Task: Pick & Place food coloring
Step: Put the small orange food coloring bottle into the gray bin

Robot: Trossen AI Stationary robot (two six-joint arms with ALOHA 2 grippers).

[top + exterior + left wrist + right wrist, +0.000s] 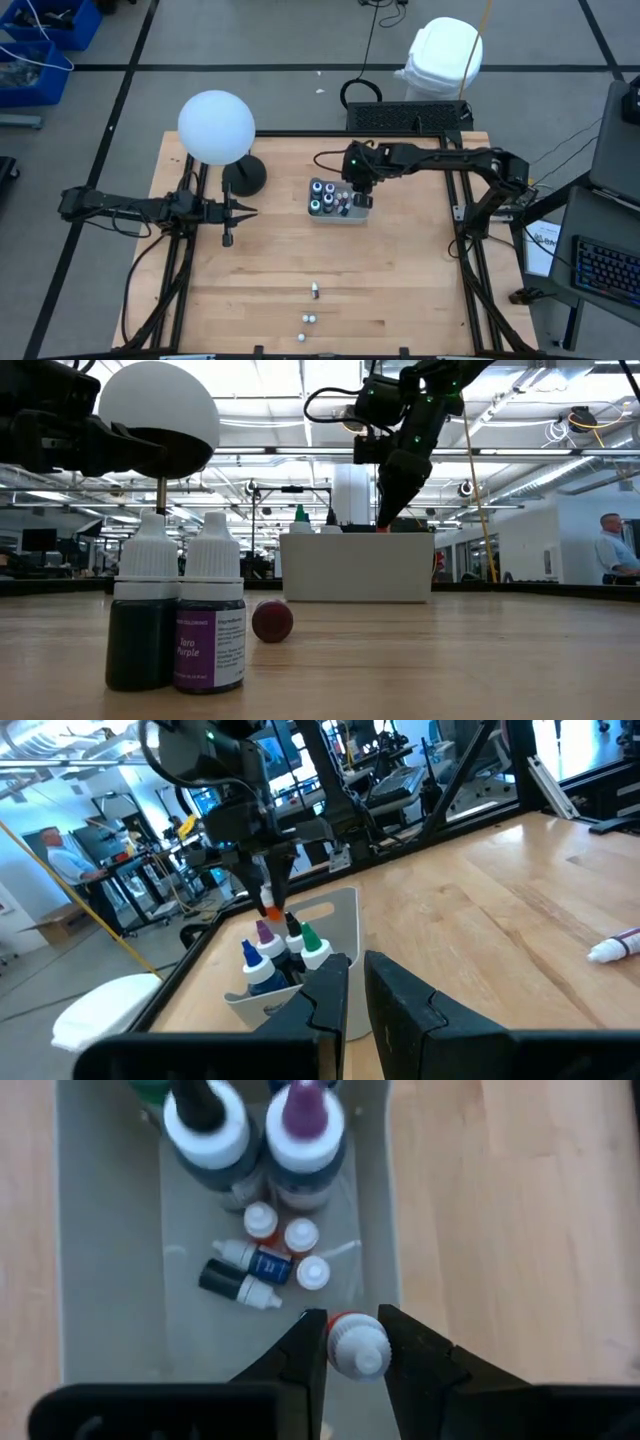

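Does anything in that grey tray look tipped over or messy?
Yes. In the grey rectangular tray, two small white-capped vials lie on their sides while neighbours stand upright. The right gripper holds a small orange-collared vial above them.

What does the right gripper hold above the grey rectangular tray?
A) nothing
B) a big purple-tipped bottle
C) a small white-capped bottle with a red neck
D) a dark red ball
C: in the right wrist view, the right gripper pinches a small white-capped bottle with a red neck over the grey rectangular tray.
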